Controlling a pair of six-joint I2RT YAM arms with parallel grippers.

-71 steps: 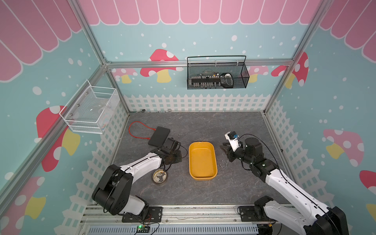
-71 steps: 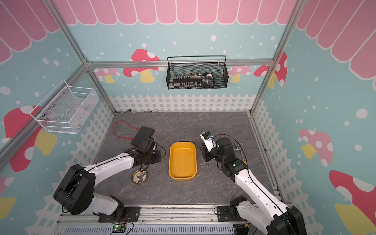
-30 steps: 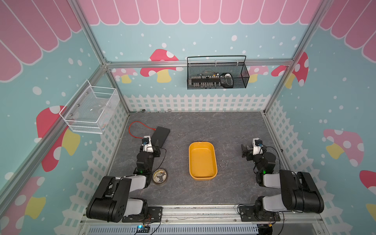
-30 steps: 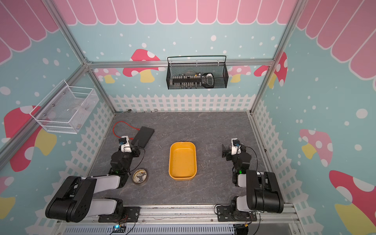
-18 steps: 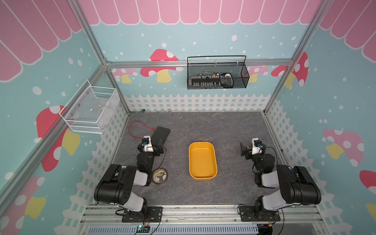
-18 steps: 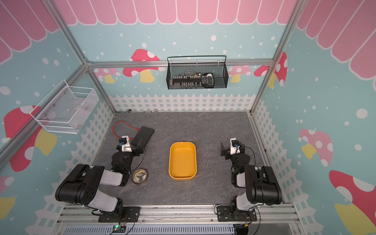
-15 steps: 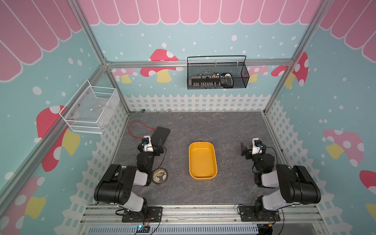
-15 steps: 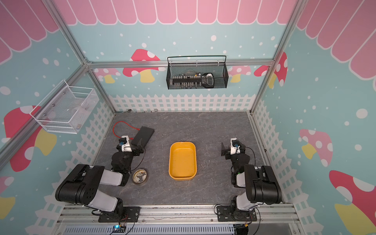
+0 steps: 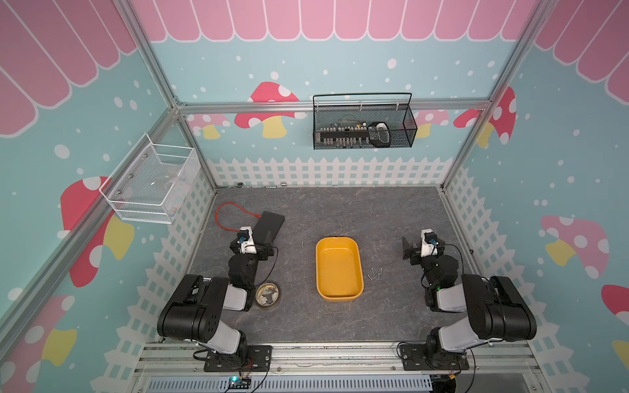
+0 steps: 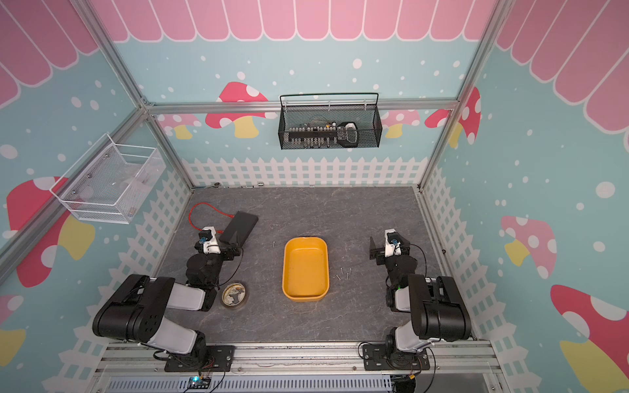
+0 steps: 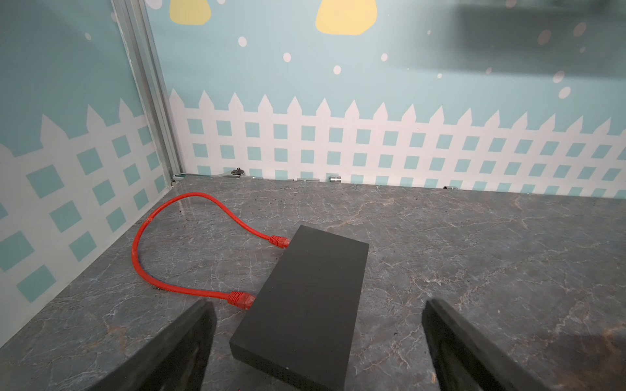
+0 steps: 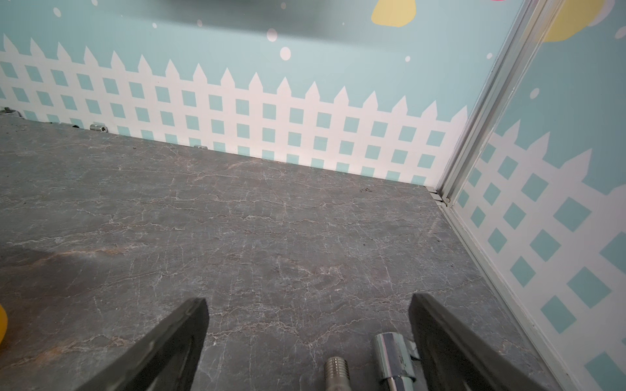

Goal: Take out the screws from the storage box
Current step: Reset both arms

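The storage box [image 9: 338, 268] [image 10: 305, 269] is a shallow yellow tub in the middle of the grey floor, and I see nothing inside it. Four screws [image 9: 374, 273] [image 10: 343, 274] lie on the floor just right of it. One more screw [image 9: 302, 243] [image 10: 273, 243] lies off its far left corner. My left gripper [image 9: 253, 243] [image 11: 316, 304] is open and empty, well left of the tub. My right gripper [image 9: 423, 243] [image 12: 308, 299] is open and empty, well right of it. A sliver of the tub [image 12: 1, 321] shows in the right wrist view.
A flat black box [image 9: 269, 226] [image 11: 305, 304] with a looped red cable [image 9: 228, 214] [image 11: 142, 257] lies just ahead of the left gripper. A round tin [image 9: 268, 294] sits beside the left arm. A black wire basket [image 9: 364, 126] and a white mesh basket [image 9: 149, 183] hang on the walls.
Both arms have pulled back from beside the tub and now sit folded at the two sides. The left gripper has opened wider over the last second.
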